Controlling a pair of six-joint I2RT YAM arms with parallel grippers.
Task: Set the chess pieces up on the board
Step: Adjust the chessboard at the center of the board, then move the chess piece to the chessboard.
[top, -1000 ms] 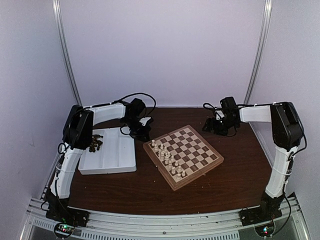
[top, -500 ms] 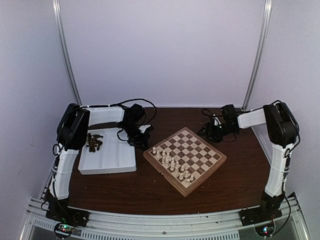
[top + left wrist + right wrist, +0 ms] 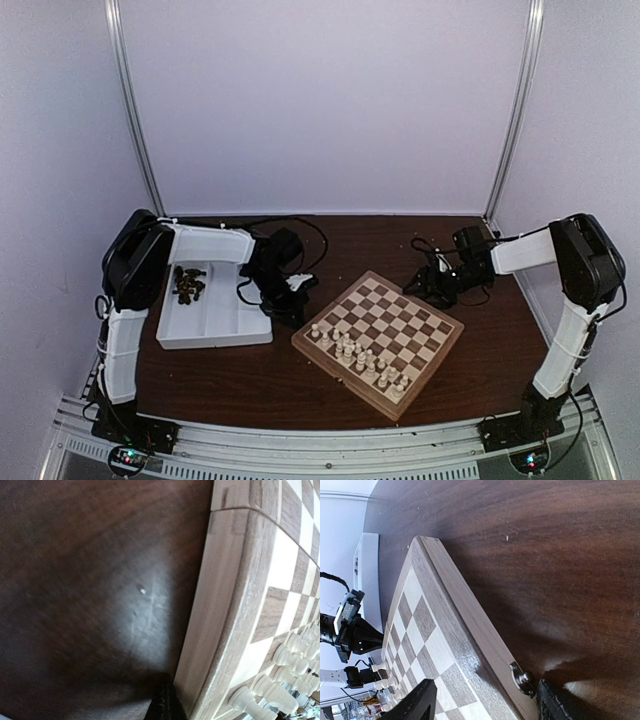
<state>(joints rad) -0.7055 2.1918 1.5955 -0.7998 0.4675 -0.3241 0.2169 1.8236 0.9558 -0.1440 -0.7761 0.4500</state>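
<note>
R end effector (image 3: pixel 482 700) spread, fingers astride the chessboard (image 3: pixel 378 340) edge beside its metal clasp (image 3: pixel 522 679), at the chessboard's upper-right side in top view. L end effector (image 3: pixel 292 298) sits at the chessboard's left corner; only one dark fingertip shows on its wrist cam, the fingers pressed together. Prob. both brace the chessboard to square it. It lies skewed mid-table (image 3: pixel 250 390), cream-white pieces (image 3: pixel 360 355) crowding its lower-left rows. Dark brown pieces (image 3: pixel 187 285) sit in white tray (image 3: pixel 215 325), frame left.
</note>
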